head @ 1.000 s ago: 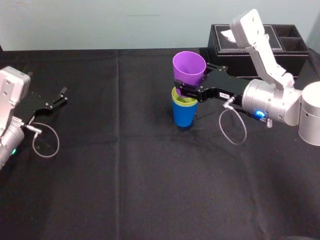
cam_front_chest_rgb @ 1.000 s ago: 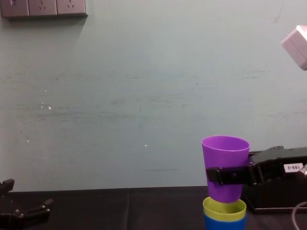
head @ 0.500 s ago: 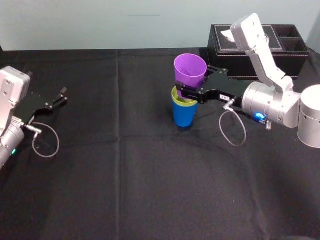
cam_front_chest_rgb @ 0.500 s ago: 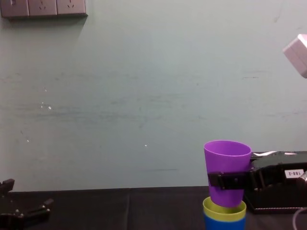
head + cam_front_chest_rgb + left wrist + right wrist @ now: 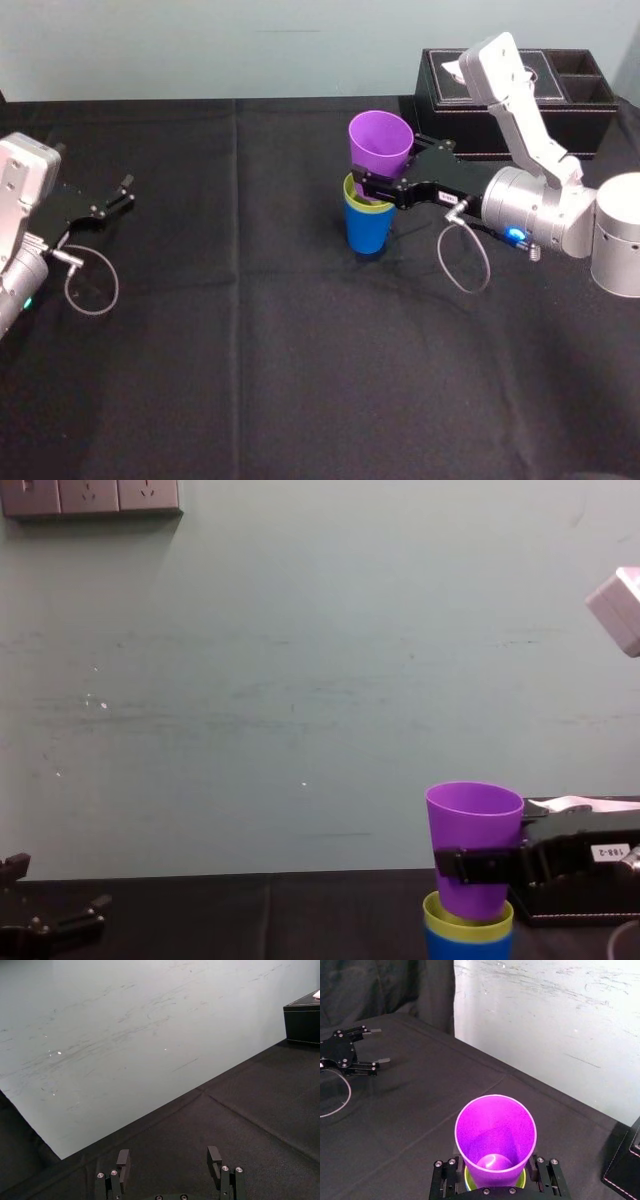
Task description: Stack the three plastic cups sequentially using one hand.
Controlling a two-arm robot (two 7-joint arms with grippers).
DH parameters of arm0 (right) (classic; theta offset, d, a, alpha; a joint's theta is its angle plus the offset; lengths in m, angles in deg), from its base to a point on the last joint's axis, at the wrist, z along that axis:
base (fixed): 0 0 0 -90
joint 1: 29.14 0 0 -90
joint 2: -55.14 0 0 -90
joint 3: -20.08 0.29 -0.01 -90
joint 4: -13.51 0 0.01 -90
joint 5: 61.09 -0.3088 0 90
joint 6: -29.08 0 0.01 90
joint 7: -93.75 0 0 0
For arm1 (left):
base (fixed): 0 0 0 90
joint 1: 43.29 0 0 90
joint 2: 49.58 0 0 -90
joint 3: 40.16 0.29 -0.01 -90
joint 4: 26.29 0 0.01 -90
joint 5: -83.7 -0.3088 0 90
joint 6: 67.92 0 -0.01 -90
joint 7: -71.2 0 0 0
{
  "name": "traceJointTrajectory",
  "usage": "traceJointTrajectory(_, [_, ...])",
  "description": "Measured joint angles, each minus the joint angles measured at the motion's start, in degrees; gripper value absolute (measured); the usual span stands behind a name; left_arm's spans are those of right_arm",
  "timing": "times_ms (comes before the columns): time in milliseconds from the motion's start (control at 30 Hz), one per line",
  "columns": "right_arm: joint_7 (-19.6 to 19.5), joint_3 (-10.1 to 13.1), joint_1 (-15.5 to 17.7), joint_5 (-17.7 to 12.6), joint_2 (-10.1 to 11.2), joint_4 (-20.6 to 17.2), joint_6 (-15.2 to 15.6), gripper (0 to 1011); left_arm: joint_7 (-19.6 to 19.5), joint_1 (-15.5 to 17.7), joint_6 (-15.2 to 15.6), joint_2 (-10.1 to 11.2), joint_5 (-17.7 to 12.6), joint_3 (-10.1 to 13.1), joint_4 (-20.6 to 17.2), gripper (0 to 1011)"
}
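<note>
Nearest you, your left gripper (image 5: pixel 112 198) rests parked, fingers spread. Farther out, your right gripper (image 5: pixel 375 182) pinches the smooth purple plastic tumbler (image 5: pixel 380 140) at mid-wall. Its base is just entering the yellow-green plastic tumbler (image 5: pixel 351 189), which is nested in the bright blue plastic tumbler (image 5: pixel 366 228). These likely handle light, slippery and flexible, so squeeze gently below the rim.

the right tool (image 5: pixel 476 865) clamps the purple cup (image 5: pixel 474 815) around its lower half, upright, its base sunk into the yellow-green cup (image 5: pixel 467 921), which sits nested in the blue cup (image 5: pixel 467 949) on the dark surface (image 5: pixel 270 920). the left tool (image 5: pixel 50 920) rests low at the far left.
</note>
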Motion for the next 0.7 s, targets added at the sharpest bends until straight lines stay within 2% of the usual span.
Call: traceJointTrajectory(700, [0.28,-0.17,0.47,0.68,-0.97,2.12,-0.72,715,0.0,0.0,0.0,0.0,0.0,0.0,0.0,1010])
